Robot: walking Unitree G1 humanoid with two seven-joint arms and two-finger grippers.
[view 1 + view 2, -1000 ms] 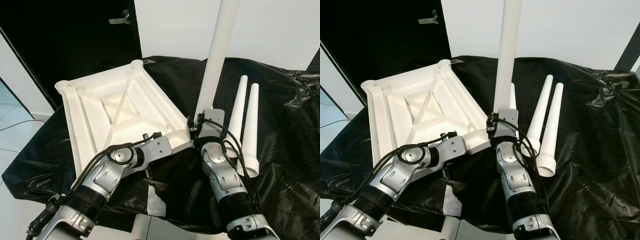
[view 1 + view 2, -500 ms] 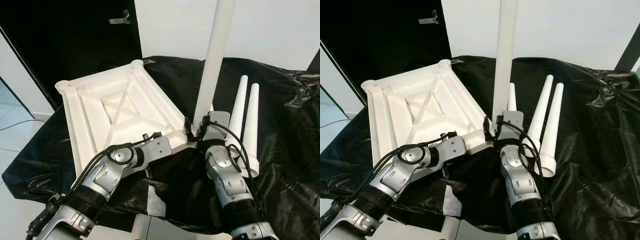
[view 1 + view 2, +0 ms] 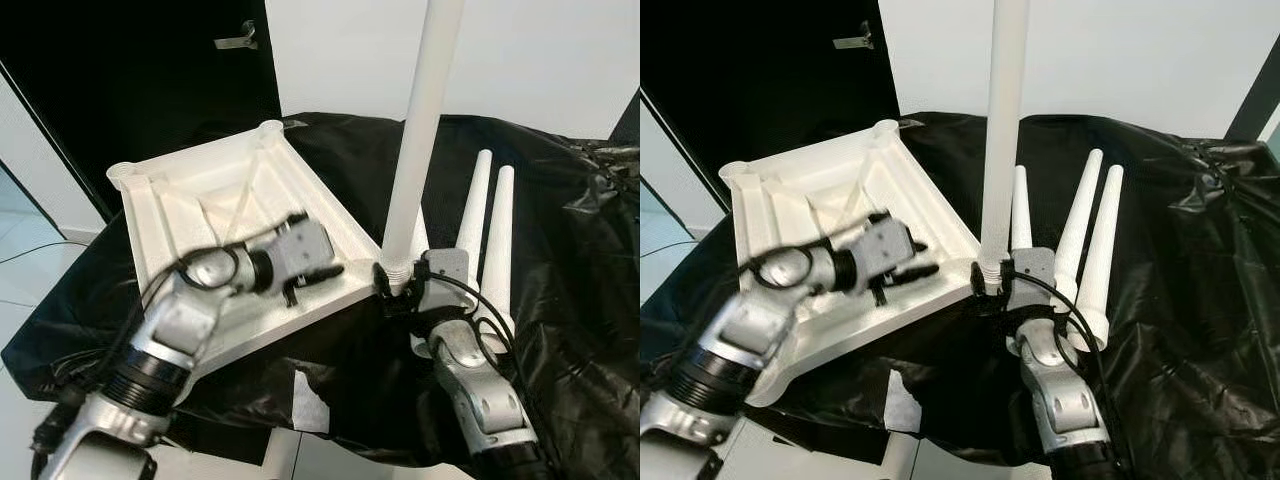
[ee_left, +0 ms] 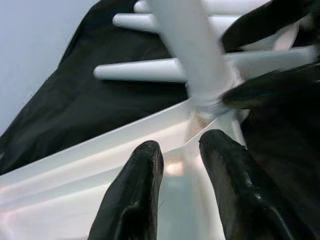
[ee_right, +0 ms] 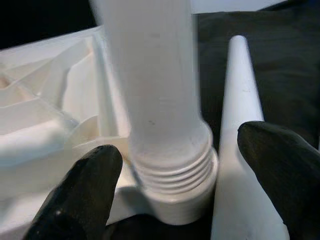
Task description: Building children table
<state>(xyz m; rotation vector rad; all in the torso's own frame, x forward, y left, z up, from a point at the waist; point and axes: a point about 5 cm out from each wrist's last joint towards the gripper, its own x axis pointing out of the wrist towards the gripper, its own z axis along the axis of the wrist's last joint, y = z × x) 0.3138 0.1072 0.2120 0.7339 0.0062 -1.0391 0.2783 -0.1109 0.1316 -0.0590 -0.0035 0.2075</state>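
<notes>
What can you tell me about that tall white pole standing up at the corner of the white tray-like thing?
The tall white leg is a smooth, round tube that looks like plastic. It stands upright with its top out of frame. Its lower end has screw threads, some showing above the round socket at the near corner of the upturned white tabletop, so it seems not fully screwed in. The right gripper has its open fingers either side of the base, not touching. Three loose legs lie beside it on the black sheet.
</notes>
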